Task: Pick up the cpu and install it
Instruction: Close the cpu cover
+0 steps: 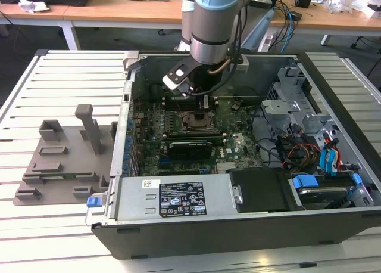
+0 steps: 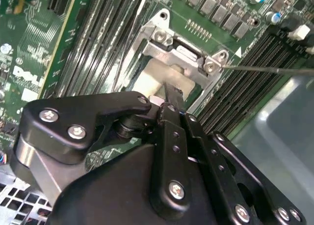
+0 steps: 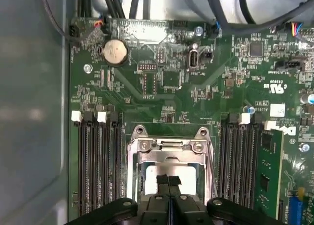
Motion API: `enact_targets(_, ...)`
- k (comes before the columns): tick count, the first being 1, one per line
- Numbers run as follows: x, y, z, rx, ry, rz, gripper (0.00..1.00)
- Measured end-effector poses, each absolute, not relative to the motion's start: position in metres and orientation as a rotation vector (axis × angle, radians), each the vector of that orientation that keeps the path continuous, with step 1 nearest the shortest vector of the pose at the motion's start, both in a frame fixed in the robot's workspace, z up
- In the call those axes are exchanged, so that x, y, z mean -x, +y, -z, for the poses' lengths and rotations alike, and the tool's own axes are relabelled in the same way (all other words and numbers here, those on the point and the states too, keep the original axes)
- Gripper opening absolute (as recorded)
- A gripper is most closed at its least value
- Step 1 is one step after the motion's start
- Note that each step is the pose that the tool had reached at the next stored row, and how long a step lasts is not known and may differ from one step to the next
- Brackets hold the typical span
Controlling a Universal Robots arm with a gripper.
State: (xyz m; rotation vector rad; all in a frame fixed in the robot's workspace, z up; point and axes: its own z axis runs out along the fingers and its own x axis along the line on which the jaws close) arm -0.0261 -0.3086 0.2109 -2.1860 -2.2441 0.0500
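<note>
Silver cpu [image 3: 146, 179] lies flat inside the socket frame [image 3: 169, 147] on the green board [image 3: 162, 87]; the gripper [image 3: 168, 182] hangs right over it, fingers [image 3: 162, 184] pressed together, holding nothing.

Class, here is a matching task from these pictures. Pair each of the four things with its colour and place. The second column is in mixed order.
Things
1. tray
2. battery
3. gripper
4. socket frame

Descriptions
A. shiny metal, between two banks of memory slots
B. black, over the socket frame
C. grey, on the slatted table outside the case
D. round and silver, on the green board

Pairs: 1-C, 2-D, 3-B, 4-A
</note>
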Motion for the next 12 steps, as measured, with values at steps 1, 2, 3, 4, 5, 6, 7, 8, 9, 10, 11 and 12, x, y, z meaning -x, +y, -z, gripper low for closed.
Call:
enact_targets(1,0.032,-0.309,-0.21,2.186,-2.244,-0.05,0.11)
enact_targets(2,0.037,-0.309,-0.21,2.186,-2.244,-0.05,0.11)
enact_targets(3,0.042,-0.309,-0.21,2.186,-2.244,-0.05,0.11)
enact_targets(4,0.043,-0.309,-0.208,2.186,-2.244,-0.05,0.11)
enact_targets(5,0.045,-0.309,-0.207,2.186,-2.244,-0.05,0.11)
enact_targets(6,0.046,-0.309,-0.206,2.186,-2.244,-0.05,0.11)
enact_targets(7,0.046,-0.309,-0.205,2.186,-2.244,-0.05,0.11)
enact_targets(8,0.046,-0.309,-0.204,2.186,-2.244,-0.051,0.11)
enact_targets(9,0.046,-0.309,-0.204,2.186,-2.244,-0.051,0.11)
enact_targets(10,0.046,-0.309,-0.204,2.186,-2.244,-0.051,0.11)
enact_targets(11,0.046,-0.309,-0.204,2.186,-2.244,-0.05,0.11)
enact_targets(12,0.045,-0.309,-0.204,2.186,-2.244,-0.05,0.11)
